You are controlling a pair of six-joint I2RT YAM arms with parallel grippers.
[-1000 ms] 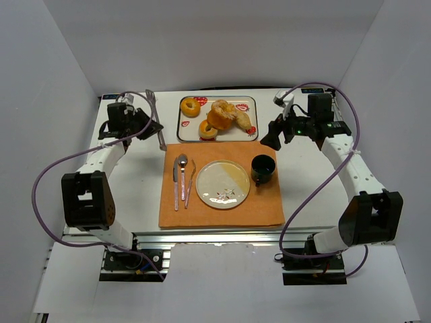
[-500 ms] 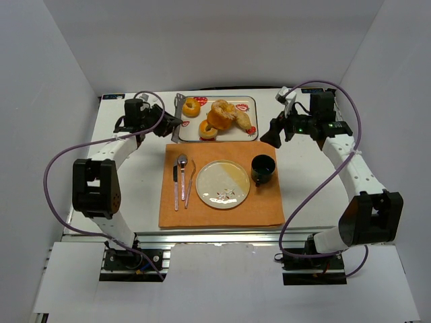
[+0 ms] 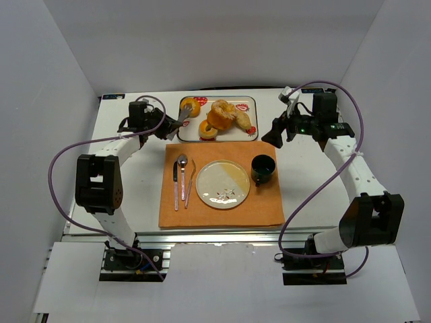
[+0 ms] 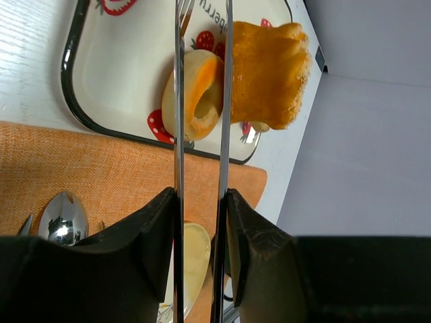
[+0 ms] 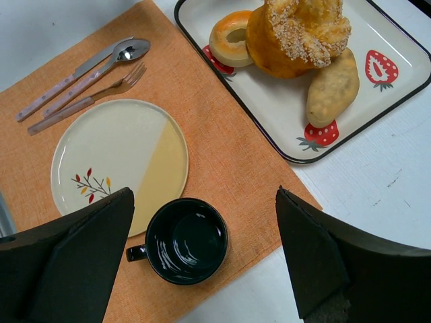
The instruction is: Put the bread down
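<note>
Bread (image 3: 190, 106) sits in the far-left corner of the tray (image 5: 367, 30), close to both rims, flat, hole up, round with no long axis. Pastries (image 3: 227, 114) crowd its right; open room is on its left. My left gripper (image 4: 200, 208) clamps the tongs (image 4: 178, 134), blades parted, tips over it. My right gripper (image 5: 203, 195) hangs spread wide off the tray's right end.
</note>
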